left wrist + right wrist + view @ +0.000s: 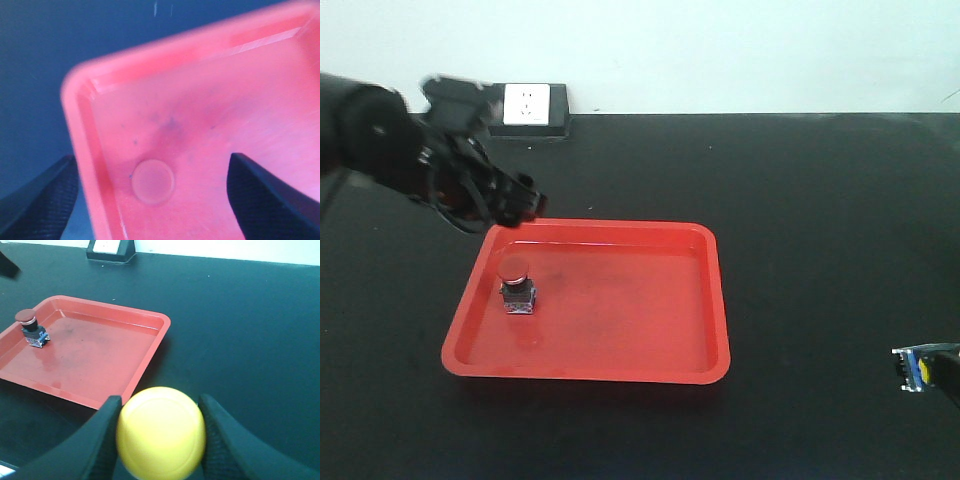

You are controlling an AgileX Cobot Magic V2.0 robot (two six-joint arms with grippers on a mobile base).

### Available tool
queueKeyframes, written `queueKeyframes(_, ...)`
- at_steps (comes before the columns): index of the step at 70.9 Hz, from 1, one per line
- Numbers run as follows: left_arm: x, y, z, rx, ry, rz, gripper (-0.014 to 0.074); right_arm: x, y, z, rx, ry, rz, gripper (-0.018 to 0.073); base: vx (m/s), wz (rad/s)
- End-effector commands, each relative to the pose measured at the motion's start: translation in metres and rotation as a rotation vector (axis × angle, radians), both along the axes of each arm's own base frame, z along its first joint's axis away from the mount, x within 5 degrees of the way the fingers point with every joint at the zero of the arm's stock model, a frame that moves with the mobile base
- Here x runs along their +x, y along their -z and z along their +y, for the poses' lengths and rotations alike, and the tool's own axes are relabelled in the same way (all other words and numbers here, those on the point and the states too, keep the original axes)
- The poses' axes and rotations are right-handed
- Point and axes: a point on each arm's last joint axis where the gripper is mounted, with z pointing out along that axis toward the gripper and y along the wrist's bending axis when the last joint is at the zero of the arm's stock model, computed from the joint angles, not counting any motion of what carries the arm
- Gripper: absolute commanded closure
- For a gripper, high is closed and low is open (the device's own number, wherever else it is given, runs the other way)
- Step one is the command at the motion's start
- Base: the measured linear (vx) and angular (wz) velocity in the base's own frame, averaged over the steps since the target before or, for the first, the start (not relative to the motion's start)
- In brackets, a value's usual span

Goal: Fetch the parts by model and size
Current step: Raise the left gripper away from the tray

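The tray (718, 300) is glossy red plastic; the tabletop (820, 180) is matt black; the yellow switch (161, 432) has a smooth plastic cap; the left claw (151, 165) has finely knurled pads (45, 200).

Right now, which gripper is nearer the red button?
Left. The left gripper hangs over the tray's far corner behind the red button; the right gripper, holding the yellow button, is beyond the tray's right side.

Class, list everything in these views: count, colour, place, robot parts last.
table: one, black, under everything.
tray: one, red, on the table.
red switch: one, red cap, dark base, upright in the tray near its left wall.
yellow switch: one, yellow cap, held right of the tray.
socket box: one, white and black, table's back edge.
left gripper: one, black, open, over the tray's corner.
right gripper: one, black, shut on the yellow switch.
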Motion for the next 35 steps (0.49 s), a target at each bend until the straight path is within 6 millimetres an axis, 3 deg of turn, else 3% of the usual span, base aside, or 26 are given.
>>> queueKeyframes(1, -0.03, -0.061, 0.008, -0.069, 0.003, -0.165, 0.0009, 0.004, -0.015, 0.001, 0.021, 0.002, -0.094, 0.0568, 0.0, 0.0)
queueKeyframes(7, -0.057, -0.091, 0.018, -0.088, 0.01, -0.232, 0.0009, 0.004, -0.015, 0.001, 0.021, 0.002, -0.094, 0.0568, 0.0, 0.0)
queueKeyframes(22, -0.127, -0.146, 0.043, -0.14, 0.011, -0.382, 0.0009, 0.004, -0.015, 0.001, 0.021, 0.002, -0.094, 0.0568, 0.0, 0.0)
queueKeyframes(29, -0.159, -0.156, 0.055, -0.164, 0.011, -0.447, 0.0009, 0.004, -0.015, 0.001, 0.02, 0.002, -0.093, 0.0568, 0.0, 0.0)
queueKeyframes(35, -0.18, -0.152, 0.062, -0.178, 0.011, -0.486, 0.0009, 0.004, -0.015, 0.001, 0.02, 0.002, -0.093, 0.0568, 0.0, 0.0)
